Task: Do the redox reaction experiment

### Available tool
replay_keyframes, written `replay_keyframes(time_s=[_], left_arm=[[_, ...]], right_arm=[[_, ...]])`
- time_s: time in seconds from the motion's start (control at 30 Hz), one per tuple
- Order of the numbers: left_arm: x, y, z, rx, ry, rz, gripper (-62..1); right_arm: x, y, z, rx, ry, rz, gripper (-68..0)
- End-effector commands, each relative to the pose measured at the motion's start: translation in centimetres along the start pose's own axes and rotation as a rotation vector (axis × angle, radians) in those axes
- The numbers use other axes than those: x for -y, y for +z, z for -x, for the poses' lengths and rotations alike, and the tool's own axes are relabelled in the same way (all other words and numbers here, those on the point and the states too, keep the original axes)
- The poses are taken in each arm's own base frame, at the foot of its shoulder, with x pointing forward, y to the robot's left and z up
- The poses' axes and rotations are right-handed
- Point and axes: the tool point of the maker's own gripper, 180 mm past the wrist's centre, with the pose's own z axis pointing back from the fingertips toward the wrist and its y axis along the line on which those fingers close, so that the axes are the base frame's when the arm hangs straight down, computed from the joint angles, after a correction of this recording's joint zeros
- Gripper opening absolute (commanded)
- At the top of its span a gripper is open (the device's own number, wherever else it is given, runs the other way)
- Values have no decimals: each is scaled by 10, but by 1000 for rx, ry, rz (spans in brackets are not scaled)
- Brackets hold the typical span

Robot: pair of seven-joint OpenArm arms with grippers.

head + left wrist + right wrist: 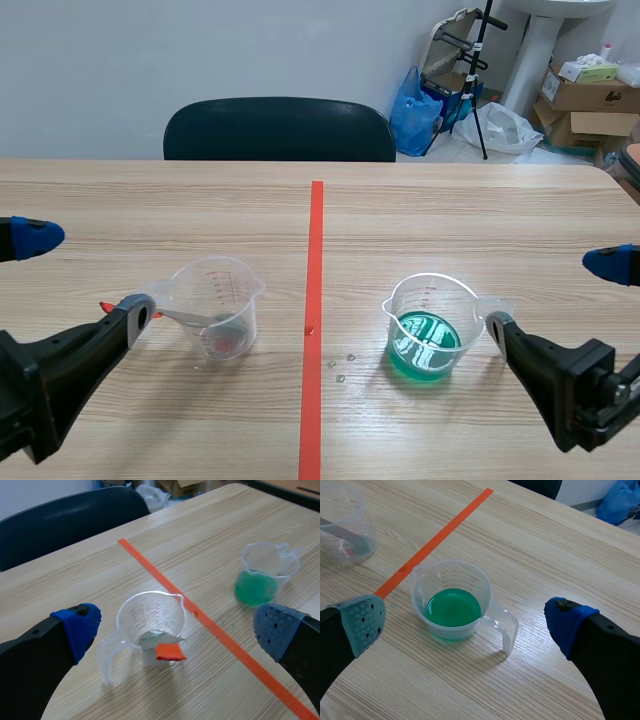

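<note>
A clear measuring cup (216, 305) stands left of the red tape line, with a grey metal strip (185, 318) leaning in it. The strip's red-tipped end (169, 652) sticks out over the rim to the left. Right of the line stands a second clear cup (430, 325) holding green liquid (452, 608). My left gripper (85, 278) is open, high above the table, its fingers spread to the left of the strip's cup (150, 620). My right gripper (555, 296) is open as well, its fingers to the right of the green cup (451, 600), whose handle points to the right. Neither gripper touches anything.
A few small droplets (340, 368) lie on the table between the tape line and the green cup. A dark chair (278, 130) stands at the table's far edge. Boxes, a blue bag (413, 108) and a tripod are on the floor beyond.
</note>
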Motion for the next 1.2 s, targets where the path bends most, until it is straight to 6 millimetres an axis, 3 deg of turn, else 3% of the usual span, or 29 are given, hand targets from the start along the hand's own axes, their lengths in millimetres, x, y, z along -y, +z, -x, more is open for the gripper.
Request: replay_keyframes(time_s=[0.0, 0.17, 0.43, 0.77, 1.17], left_arm=[[1, 4, 1, 3, 9, -2, 14], [-3, 21, 17, -35, 11, -28, 14], [10, 58, 49, -159, -36, -7, 14], [22, 104, 63, -237, -80, -34, 14], [24, 110, 60, -219, -119, -66, 14]], right_arm=[[1, 0, -11, 34, 15, -7, 4], [1, 0, -11, 33, 15, -7, 4], [1, 0, -11, 34, 15, -7, 4], [0, -1, -10, 25, 65, -14, 4], [-16, -11, -44, 170, 95, -125, 4]])
